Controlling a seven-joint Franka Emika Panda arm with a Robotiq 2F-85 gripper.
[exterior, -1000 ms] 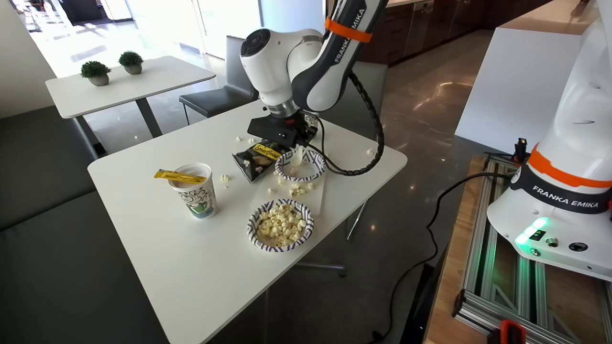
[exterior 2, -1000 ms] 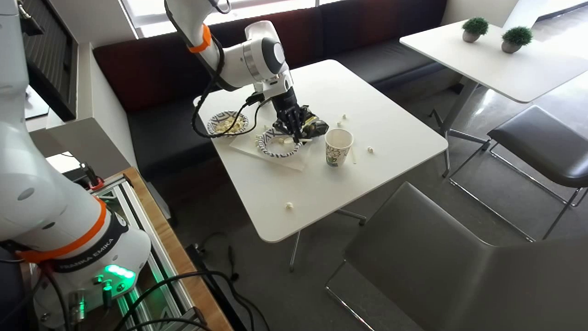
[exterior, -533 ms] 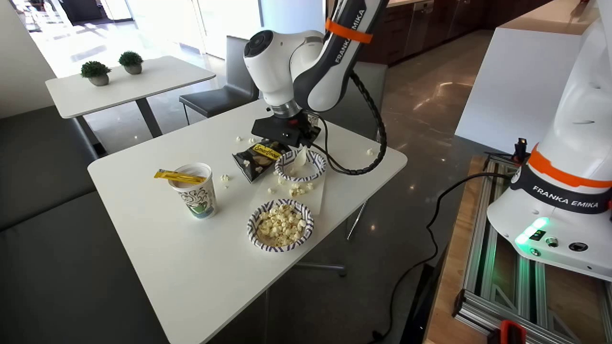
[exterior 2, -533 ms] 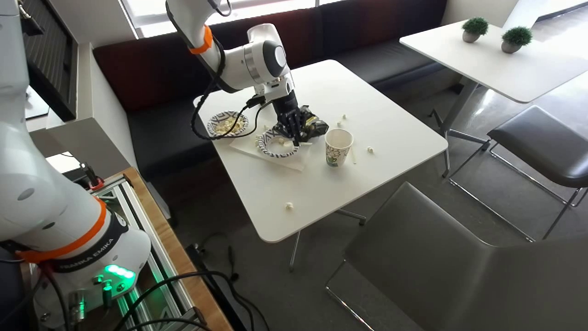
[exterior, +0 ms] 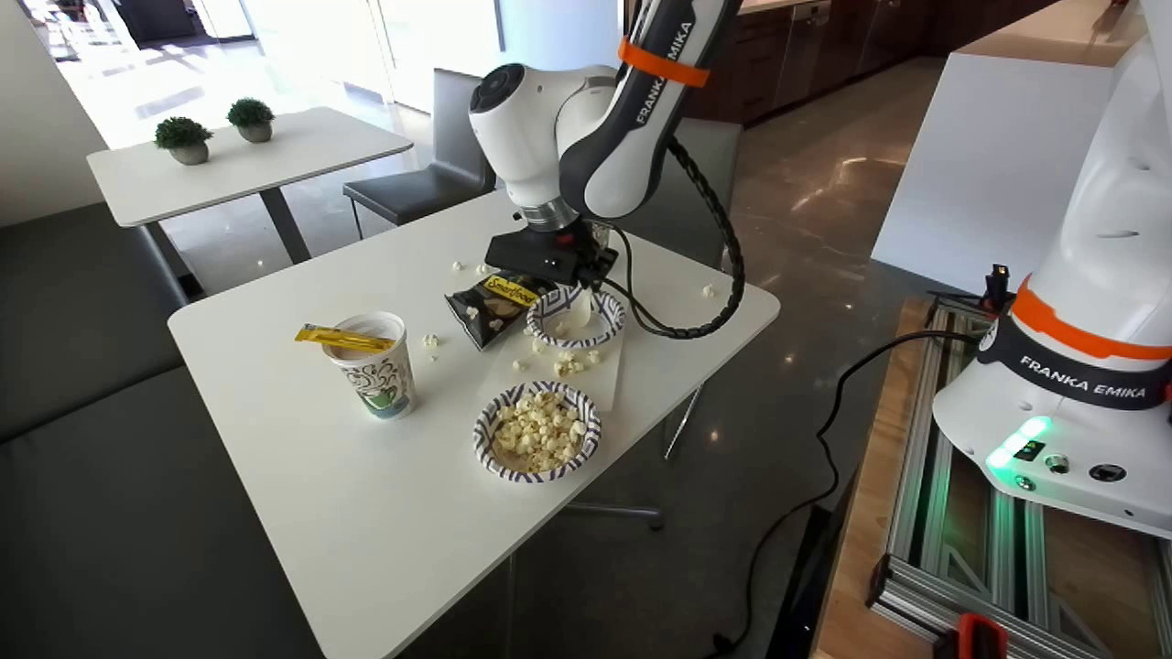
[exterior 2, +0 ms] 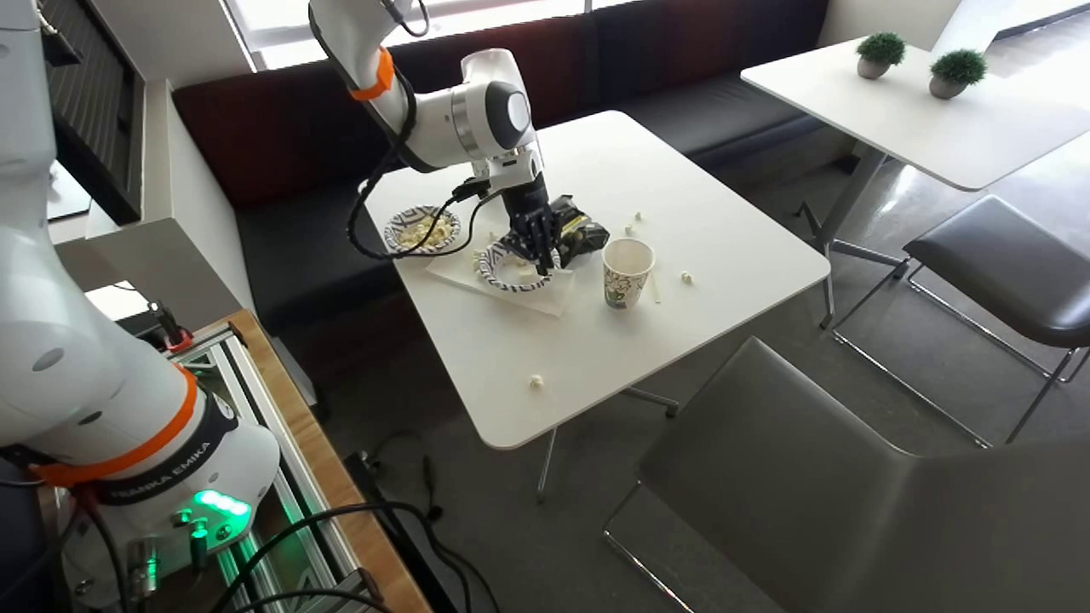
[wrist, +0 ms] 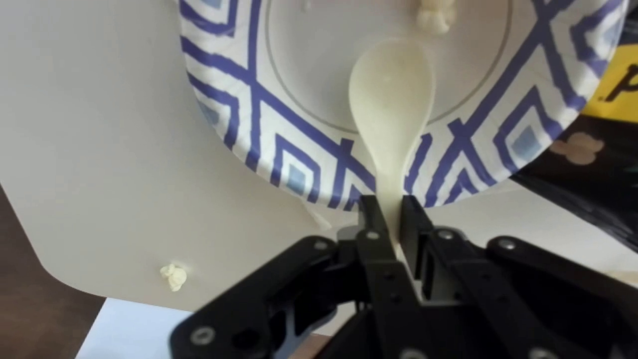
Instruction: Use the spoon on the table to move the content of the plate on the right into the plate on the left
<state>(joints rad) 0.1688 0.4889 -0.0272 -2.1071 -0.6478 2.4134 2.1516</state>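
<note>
While the claw (wrist: 389,204) pinches the spoon (wrist: 393,94), both exterior views, unlike the wrist's, show a popcorn-filled plate (exterior: 485,438).

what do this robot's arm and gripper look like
The arm is white and rounded, with dark sections lettered FRANKA EMIKA, orange bands and a black cable; green lights glow on its base. The gripper is black, with jointed linkages, silvery screws and narrow fingertips.
</note>
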